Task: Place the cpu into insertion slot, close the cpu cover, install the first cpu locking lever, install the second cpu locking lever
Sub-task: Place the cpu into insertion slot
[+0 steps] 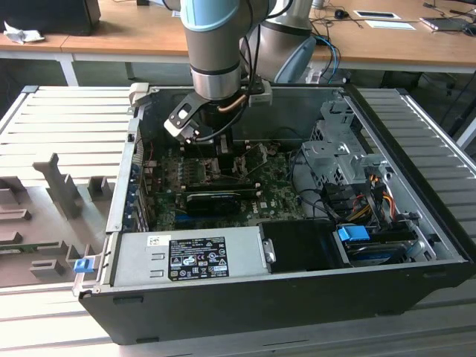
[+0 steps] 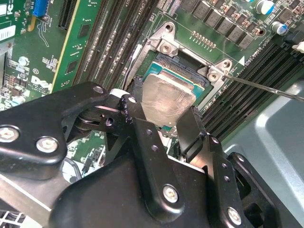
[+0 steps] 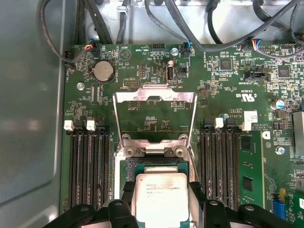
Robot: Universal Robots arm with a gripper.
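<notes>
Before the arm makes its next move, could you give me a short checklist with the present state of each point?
1. Chip gripped between the fingers: ok.
2. Cover swung open, away from the socket: ok.
3. Chip positioned over the socket: ok.
4. Chip lying flat and fully seated: cannot tell.
5. Thin lever released, off the cover: ok.

1 cpu (image 3: pixel 161 195), 1 cover (image 3: pixel 137 96), 1 mobo (image 3: pixel 223 88)
</notes>
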